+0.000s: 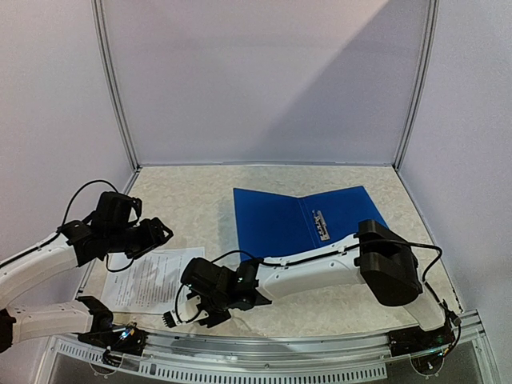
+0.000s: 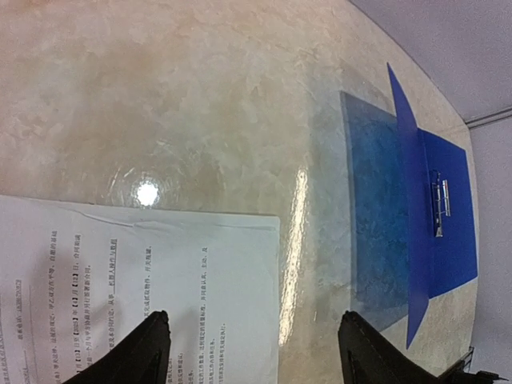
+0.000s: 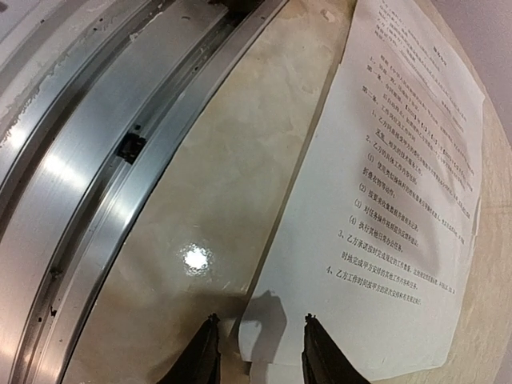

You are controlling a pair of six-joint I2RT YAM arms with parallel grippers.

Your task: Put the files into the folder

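Observation:
The files (image 1: 158, 278) are white printed sheets lying flat on the table at the near left. The blue folder (image 1: 304, 218) lies open in the middle, its left cover tilted up and its metal clip (image 1: 322, 225) on the right half. My left gripper (image 1: 160, 232) is open and empty above the sheets' far edge; its view shows the sheets (image 2: 144, 280) and the folder (image 2: 436, 224). My right gripper (image 1: 200, 308) is open low at the sheets' near right corner. In its view the corner of the sheets (image 3: 384, 208) lies between the fingers (image 3: 322, 356), not gripped.
A metal rail (image 1: 280, 348) runs along the table's near edge and also shows in the right wrist view (image 3: 104, 144). White booth walls with metal posts (image 1: 116, 88) enclose the back and sides. A small black comb-like part (image 1: 169, 319) is attached to my right gripper.

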